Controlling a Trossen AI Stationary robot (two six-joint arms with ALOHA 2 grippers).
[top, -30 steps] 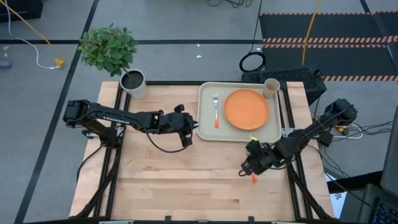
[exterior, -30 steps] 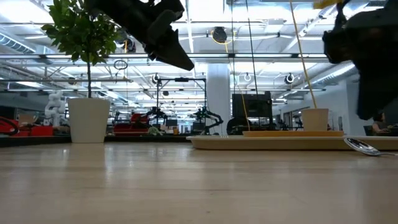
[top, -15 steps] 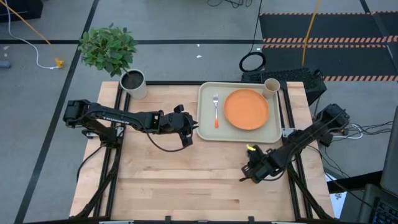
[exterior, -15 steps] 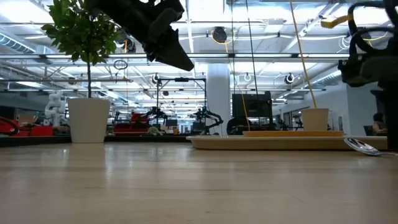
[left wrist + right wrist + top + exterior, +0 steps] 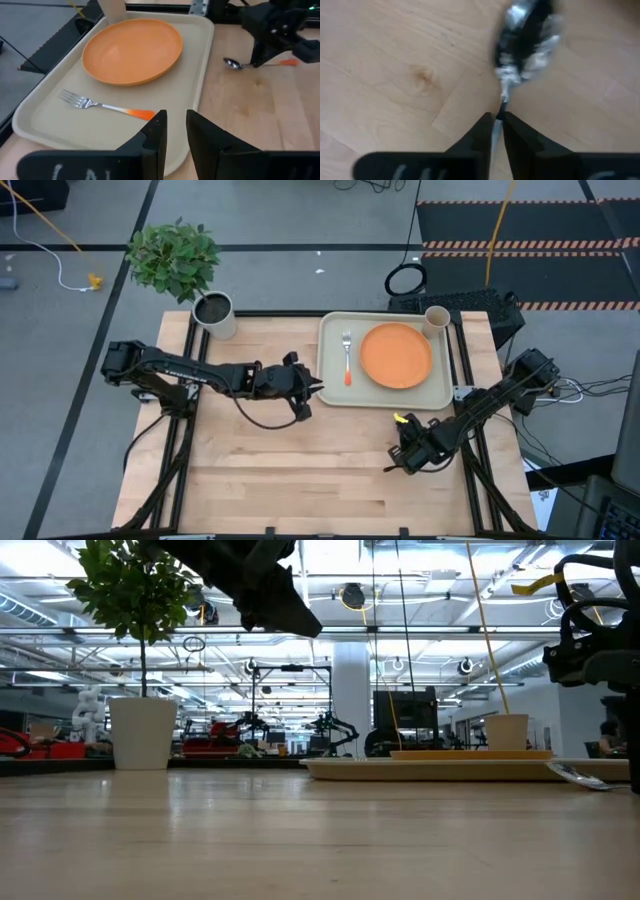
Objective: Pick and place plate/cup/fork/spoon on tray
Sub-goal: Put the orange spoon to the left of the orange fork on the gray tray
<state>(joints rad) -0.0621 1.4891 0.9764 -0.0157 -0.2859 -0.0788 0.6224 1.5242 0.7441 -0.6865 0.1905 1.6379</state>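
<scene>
The spoon (image 5: pixel 231 63) lies on the bare wood just off the tray's near right corner, under my right gripper (image 5: pixel 405 458), which is shut on it. The gripper hides the spoon in the high view. The orange plate (image 5: pixel 396 355) and the fork (image 5: pixel 347 358) lie flat on the tray (image 5: pixel 380 397). The beige cup (image 5: pixel 436 320) stands at the tray's far right corner. My left gripper (image 5: pixel 312 385) hovers at the tray's left rim, empty, its fingers a narrow gap apart. My right gripper pinches the spoon's thin metal neck (image 5: pixel 501 102) just behind the bowl (image 5: pixel 526 42) between its two fingertips. The fingers come from above, pointing down, and lie across the handle. The orange handle end (image 5: pixel 289 62) sticks out on the other side. The spoon (image 5: pixel 575 774) sits low and slightly tilted; I cannot tell whether it is clear of the table.
A light pot with dark soil (image 5: pixel 214 313) and a leafy plant stands at the table's far left corner. Bare wood spreads over the table's near half and left of the tray.
My right gripper has gone down and a little toward the near edge onto the spoon, covering its orange handle in the high view. The spoon now sits slightly tilted in the low view. My left gripper has edged toward the tray's left rim.
</scene>
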